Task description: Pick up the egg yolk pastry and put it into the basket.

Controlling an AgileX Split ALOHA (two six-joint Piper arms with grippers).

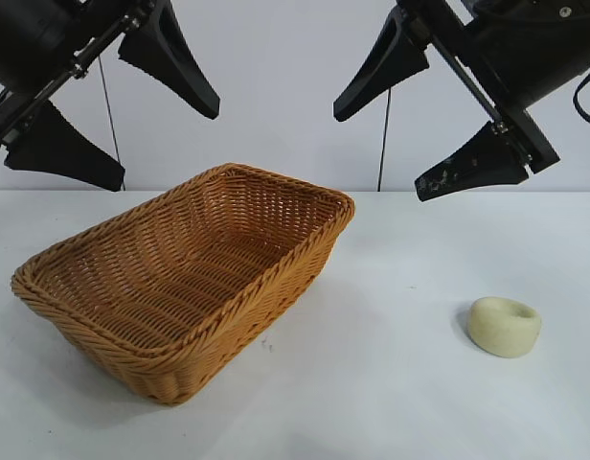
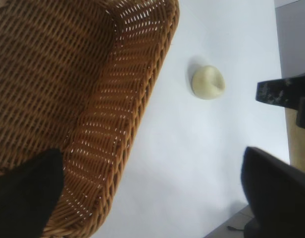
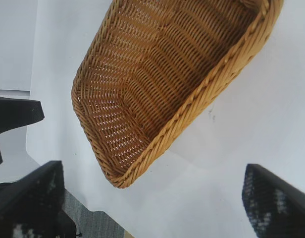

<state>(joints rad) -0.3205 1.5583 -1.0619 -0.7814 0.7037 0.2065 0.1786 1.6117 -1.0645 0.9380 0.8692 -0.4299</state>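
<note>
Lab test bench, bare white table, plain white backdrop

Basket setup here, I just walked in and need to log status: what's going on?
Nothing is being handled yet. The pastry sits on the white table, to the right of the basket and apart from it; the basket holds nothing. The left gripper and right gripper both hang open, high above the table, the right one nearer the pastry.
</note>
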